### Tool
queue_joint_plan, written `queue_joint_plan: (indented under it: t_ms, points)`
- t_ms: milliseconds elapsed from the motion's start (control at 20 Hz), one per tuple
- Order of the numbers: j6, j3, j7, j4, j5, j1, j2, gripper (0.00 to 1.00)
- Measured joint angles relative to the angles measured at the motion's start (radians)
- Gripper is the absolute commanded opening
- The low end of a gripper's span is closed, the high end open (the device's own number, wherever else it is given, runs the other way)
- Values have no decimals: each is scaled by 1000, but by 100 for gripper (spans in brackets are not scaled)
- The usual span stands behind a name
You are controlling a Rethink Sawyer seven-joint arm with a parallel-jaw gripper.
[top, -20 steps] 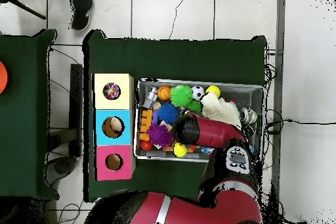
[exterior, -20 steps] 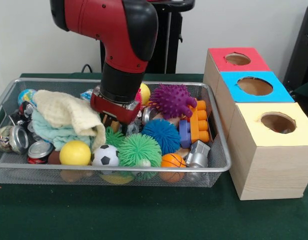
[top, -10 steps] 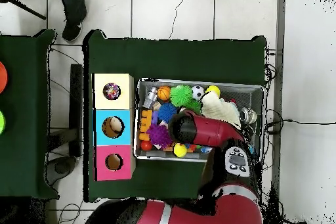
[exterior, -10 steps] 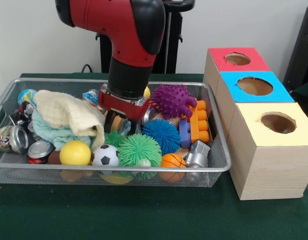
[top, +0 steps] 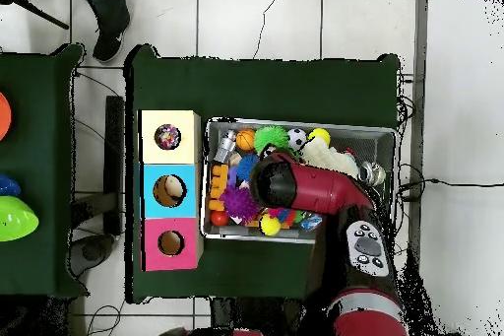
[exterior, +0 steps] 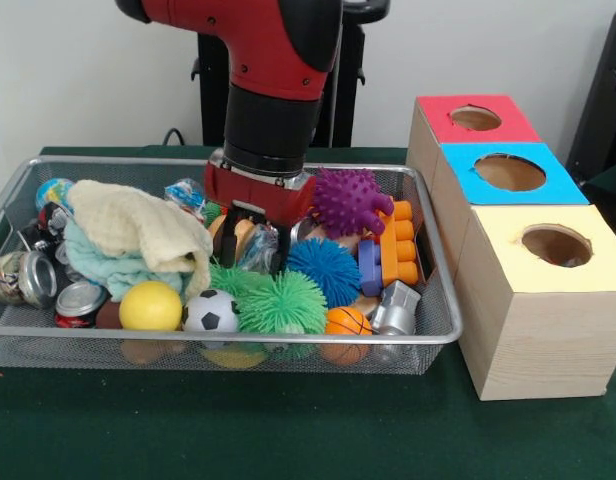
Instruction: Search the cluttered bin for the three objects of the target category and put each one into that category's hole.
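Pincer point(exterior: 250, 238) hangs among balls inside bin point(exterior: 228, 163).

Dark green cloth-covered table point(exterior: 288, 430), wire mesh bin point(exterior: 440, 335) resting on it toward nine o'clock in the front view, row of three pale wooden boxes point(exterior: 548, 340) just beside the bin at three o'clock, yellow-panelled nearest, blue middle, red farthest

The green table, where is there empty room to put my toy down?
Bare green cloth runs along the table in front of the bin, and in the overhead view between the bin and the table's edge away from the robot. The bin itself is crowded with balls, cans and cloths, with the gripper down among them. The three boxes stand beside the bin's one end.
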Motion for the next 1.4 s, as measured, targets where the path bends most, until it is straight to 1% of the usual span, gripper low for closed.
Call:
queue_joint_plan:
  t_ms: [150,250,500,650,900,1050,1250,1400]
  points:
    - [7,40,0,3,0,-26,-16,100]
    - [11,85,0,8,0,-54,-24,100]
    - [11,143,0,25,0,-87,-24,100]
    - [11,174,0,37,0,-96,-22,100]
    - [11,196,0,48,0,-94,-17,100]
    - [-1,192,0,46,0,-82,-6,100]
    - [-96,147,0,26,0,-28,37,100]
    - [-194,94,0,4,0,29,76,100]
